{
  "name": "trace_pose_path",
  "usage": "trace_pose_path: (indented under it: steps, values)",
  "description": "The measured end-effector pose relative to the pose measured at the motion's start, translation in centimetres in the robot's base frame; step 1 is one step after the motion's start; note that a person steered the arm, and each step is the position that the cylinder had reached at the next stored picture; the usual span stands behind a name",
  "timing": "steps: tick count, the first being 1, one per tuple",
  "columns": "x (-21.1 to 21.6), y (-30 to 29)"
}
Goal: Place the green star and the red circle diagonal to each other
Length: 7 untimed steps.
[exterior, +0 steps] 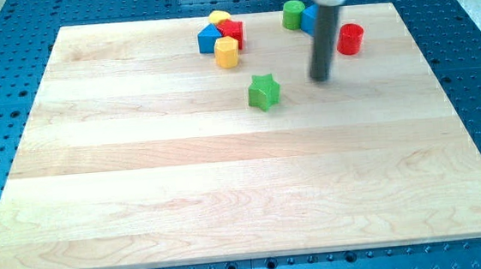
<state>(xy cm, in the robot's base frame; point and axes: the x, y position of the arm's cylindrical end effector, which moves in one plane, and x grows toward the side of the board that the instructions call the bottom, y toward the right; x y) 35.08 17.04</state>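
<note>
The green star lies on the wooden board, a little above its middle. The red circle, a short cylinder, stands near the view's top right. My tip is between them, right of the star and below-left of the red circle, touching neither. The rod rises from the tip to the view's top edge.
A cluster at the view's top holds a blue block, a red block, a yellow block and a yellow hexagon. A green cylinder and a blue block sit beside the rod.
</note>
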Motion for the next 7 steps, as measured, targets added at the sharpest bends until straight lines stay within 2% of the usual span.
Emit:
trace_pose_path:
  steps: [3,4,5,6,7]
  values:
    - [-9.6,5.4]
    - [-8.4,7.2]
    - [-13.8,12.1]
    - [-16.0,11.6]
    - [-15.8,5.6]
